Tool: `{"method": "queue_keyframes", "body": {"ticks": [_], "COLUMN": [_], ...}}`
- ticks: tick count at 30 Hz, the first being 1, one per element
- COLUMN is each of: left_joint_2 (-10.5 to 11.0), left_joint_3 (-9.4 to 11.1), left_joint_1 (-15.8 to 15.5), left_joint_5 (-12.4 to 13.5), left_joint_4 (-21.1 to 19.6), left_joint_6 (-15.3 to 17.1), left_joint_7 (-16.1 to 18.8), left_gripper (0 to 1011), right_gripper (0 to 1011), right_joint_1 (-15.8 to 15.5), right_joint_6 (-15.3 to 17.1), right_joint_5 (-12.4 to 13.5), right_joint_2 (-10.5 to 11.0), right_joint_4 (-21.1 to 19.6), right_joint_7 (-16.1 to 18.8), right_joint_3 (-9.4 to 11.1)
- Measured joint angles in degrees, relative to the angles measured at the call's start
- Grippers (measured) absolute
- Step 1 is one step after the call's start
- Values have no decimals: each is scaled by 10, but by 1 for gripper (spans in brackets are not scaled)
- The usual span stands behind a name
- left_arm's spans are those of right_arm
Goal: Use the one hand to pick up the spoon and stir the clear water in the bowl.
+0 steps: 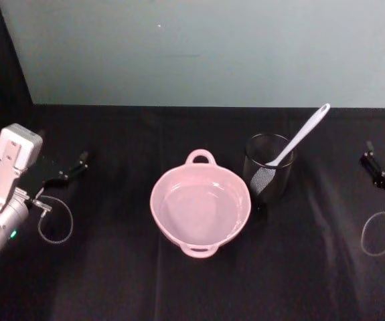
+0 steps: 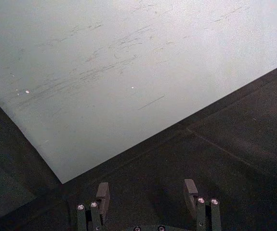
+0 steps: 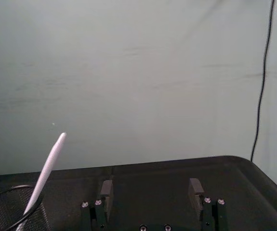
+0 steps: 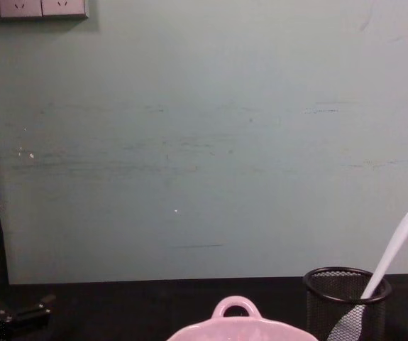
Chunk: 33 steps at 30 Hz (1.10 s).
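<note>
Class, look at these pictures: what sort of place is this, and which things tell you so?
Probably a robot test bench, not a kitchen: a black-covered table against a bare wall, with a pink bowl and a spoon in a mesh cup.

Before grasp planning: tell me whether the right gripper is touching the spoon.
Apart. In the head view, the right gripper sits at the table's right edge, with bare black cloth between it and the spoon.

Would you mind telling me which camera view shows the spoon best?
The head view: the whole spoon leans in the mesh cup. The chest view shows its handle and part of the blade; the right wrist view, the handle.
</note>
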Motion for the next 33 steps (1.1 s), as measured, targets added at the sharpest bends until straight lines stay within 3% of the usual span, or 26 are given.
{"method": "queue_keyframes", "body": {"ticks": [5, 33], "left_joint_2": [0, 0], "left_joint_3": [0, 0], "left_joint_1": [0, 0], "left_joint_5": [0, 0], "left_joint_4": [0, 0], "left_joint_6": [0, 0], "left_joint_7": [0, 0], "left_gripper": [1011, 1011], "right_gripper": [1002, 1003], "right_joint_1": [8, 10], "right_joint_6": [-34, -34], "right_joint_5": [-11, -14], "right_joint_2": [-4, -8], "right_joint_4": [31, 37], "right_joint_7": [26, 29], "right_joint_3": [-2, -1]}}
